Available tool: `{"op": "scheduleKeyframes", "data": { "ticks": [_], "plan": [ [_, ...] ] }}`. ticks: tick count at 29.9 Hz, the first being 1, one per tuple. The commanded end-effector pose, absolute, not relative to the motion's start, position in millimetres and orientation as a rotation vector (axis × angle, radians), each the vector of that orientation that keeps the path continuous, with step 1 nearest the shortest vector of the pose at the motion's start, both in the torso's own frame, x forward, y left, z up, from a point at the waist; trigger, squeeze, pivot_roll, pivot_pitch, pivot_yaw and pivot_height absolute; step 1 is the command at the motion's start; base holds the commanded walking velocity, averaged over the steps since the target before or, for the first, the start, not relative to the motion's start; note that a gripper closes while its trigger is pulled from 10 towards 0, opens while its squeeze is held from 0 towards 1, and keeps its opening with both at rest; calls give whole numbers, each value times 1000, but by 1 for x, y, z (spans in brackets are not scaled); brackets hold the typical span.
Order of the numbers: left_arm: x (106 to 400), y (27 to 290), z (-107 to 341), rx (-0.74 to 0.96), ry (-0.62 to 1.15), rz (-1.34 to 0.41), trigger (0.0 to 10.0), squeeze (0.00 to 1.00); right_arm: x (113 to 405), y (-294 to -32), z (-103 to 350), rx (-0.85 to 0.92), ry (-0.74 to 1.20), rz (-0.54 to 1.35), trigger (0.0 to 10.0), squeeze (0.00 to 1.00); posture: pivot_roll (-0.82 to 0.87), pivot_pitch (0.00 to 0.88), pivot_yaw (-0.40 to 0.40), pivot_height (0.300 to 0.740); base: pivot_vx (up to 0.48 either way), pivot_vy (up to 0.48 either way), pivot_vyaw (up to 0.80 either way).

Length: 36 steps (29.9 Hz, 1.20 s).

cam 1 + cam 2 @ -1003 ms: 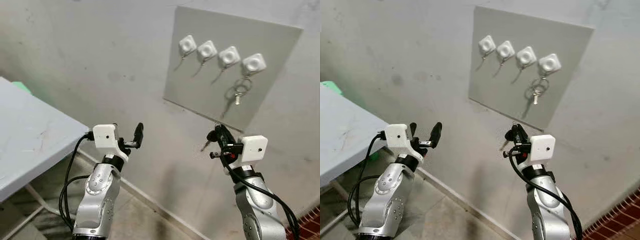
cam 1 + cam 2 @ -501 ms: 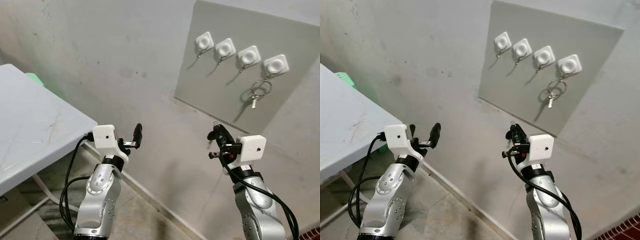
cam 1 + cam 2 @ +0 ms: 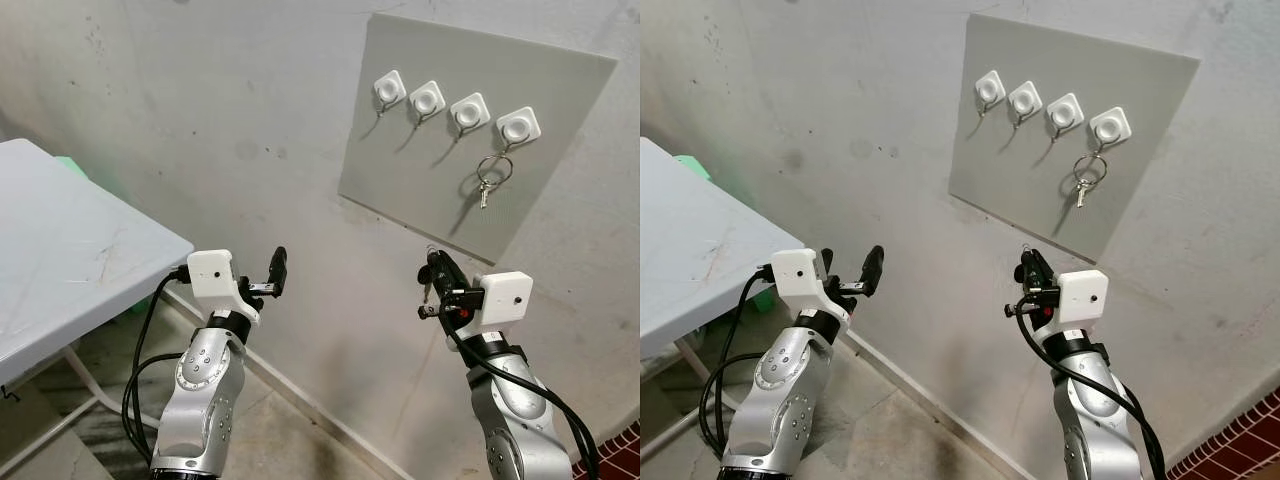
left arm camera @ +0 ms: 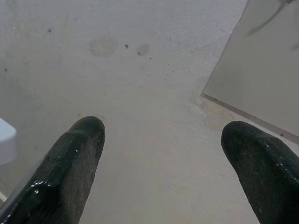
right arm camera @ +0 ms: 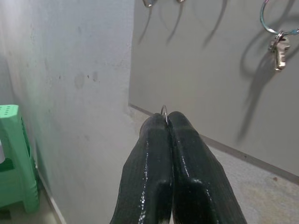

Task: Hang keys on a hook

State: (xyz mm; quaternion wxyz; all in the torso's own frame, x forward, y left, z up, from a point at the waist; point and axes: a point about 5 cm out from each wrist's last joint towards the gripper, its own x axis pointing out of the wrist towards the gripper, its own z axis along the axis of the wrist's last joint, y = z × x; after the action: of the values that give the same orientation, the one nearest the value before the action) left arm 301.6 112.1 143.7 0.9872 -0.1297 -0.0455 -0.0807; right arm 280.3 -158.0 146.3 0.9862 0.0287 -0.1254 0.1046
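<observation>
Keys (image 3: 429, 289): pinched by their ring (image 5: 163, 110) between the pressed-together fingers of the right gripper (image 3: 432, 268), held below the board's (image 3: 560, 130) lower edge, apart from the wall (image 3: 200, 120). Four white hooks (image 3: 426, 97) run along the board's upper part; the hook (image 3: 518, 125) nearest its right edge carries another key ring (image 3: 492, 170). Left gripper (image 3: 276, 272): fingers spread, holding nothing, beside the table's (image 3: 60, 260) corner.
</observation>
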Motion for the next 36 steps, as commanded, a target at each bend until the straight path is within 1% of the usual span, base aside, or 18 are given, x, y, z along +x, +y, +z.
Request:
{"op": "scheduleKeyframes", "data": {
  "ticks": [1,4,8,10,12,17,24,28,36],
  "plan": [
    [301,108,151,-253,-120,-181,10000,0,281,-160,152,57,-265,211,10000,0,33,8,-83,740,0,0,0],
    [299,99,157,-206,-150,-271,10000,0,285,-158,159,73,-290,215,10000,0,32,2,-81,740,0,0,0],
    [299,86,166,-207,-166,-373,10000,0,293,-156,170,67,-324,236,10000,0,32,3,-81,740,0,0,0],
    [300,77,176,-168,-196,-444,10000,0,301,-156,178,71,-344,245,10000,0,30,8,-77,740,0,0,0],
    [301,72,185,-185,-215,-492,10000,0,309,-157,186,73,-368,249,10000,0,26,13,-72,740,0,0,0],
    [302,62,198,-153,-250,-591,10000,0,327,-156,205,47,-418,282,10000,0,24,18,-65,740,0,0,0],
    [308,56,216,-140,-289,-647,10000,0,349,-156,229,44,-478,296,10000,0,18,30,-56,740,0,0,0],
    [308,55,222,-149,-306,-656,10000,0,360,-161,239,52,-499,264,10000,0,13,37,-53,740,0,0,0],
    [306,52,228,-159,-321,-676,10000,0,369,-169,247,78,-519,232,10000,0,16,42,-56,740,0,0,0]
  ]
}}
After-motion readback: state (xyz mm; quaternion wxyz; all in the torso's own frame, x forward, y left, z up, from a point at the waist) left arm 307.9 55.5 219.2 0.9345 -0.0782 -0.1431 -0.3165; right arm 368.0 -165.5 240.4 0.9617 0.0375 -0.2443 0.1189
